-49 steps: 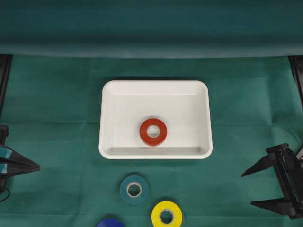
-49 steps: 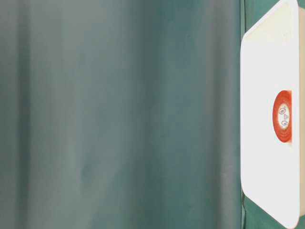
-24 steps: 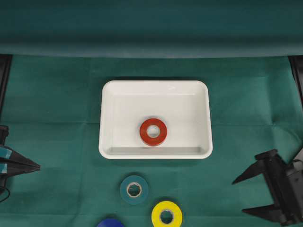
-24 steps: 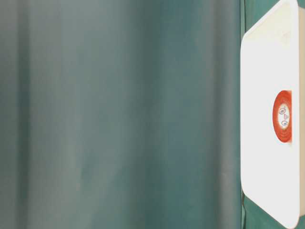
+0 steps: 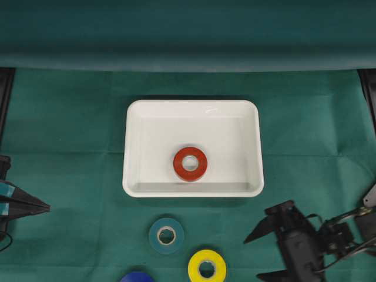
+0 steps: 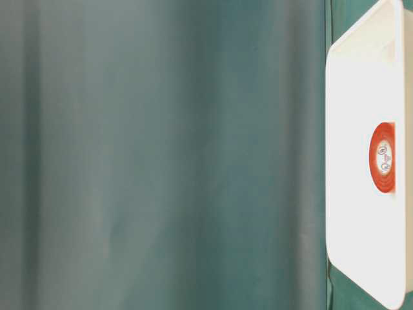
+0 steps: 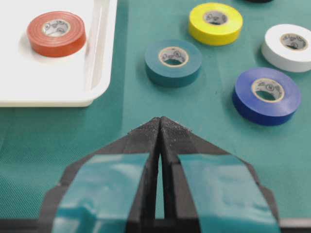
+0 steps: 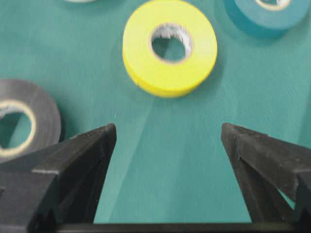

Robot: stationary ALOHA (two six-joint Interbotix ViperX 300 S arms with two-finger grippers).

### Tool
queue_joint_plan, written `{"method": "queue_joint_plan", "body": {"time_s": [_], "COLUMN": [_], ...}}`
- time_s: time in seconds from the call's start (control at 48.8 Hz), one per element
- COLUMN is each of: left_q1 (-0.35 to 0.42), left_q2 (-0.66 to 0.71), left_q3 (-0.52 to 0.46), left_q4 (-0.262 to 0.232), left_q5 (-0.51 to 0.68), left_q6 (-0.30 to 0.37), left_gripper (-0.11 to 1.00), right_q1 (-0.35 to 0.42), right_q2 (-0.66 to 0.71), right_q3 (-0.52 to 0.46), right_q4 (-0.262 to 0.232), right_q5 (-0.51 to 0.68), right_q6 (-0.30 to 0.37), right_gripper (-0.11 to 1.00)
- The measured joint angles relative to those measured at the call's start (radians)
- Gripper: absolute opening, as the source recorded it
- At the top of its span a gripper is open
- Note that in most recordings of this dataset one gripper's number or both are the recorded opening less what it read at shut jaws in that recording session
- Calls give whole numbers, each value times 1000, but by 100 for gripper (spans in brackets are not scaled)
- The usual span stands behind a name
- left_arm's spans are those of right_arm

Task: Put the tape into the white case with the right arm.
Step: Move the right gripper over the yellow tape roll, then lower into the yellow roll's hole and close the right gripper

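Note:
The white case (image 5: 134, 147) lies mid-table with a red tape roll (image 5: 178, 164) flat inside it; the case (image 6: 355, 97) and red roll (image 6: 382, 131) also show in the table-level view. In front of it lie a teal roll (image 5: 155, 235), a yellow roll (image 5: 195, 267) and a blue roll (image 5: 136, 277). My right gripper (image 5: 252, 258) is open and empty, just right of the yellow roll. In its wrist view the yellow roll (image 8: 204, 48) lies ahead of the open gripper (image 8: 168, 128). My left gripper (image 5: 47, 207) rests shut at the left edge.
A black roll (image 8: 43, 107) lies left of the right gripper and the teal roll (image 8: 265, 17) far right. The left wrist view shows the shut gripper (image 7: 160, 120), the case (image 7: 48, 82), and teal (image 7: 172, 73), yellow (image 7: 215, 31), blue (image 7: 265, 104) and white (image 7: 289, 53) rolls.
My right gripper has swung left and toward the front edge, closing in on the yellow roll, still open. The left gripper and all rolls stayed put.

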Motion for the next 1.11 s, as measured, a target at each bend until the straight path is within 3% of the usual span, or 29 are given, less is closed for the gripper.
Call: {"method": "queue_joint_plan", "body": {"time_s": [0.472, 1.107], "left_q1": [0, 0], "left_q2": [-2, -2], "left_q3": [0, 0], "left_q4": [2, 2], "left_q5": [0, 0], "left_q6": [0, 0], "left_gripper": [0, 0], "right_q1": [28, 41], "right_q2": [222, 276], "right_q3": [-192, -222], "right_q4": [0, 0], "right_q5": [-2, -2], "right_q6": [-2, -5], "right_gripper": [65, 66]}}
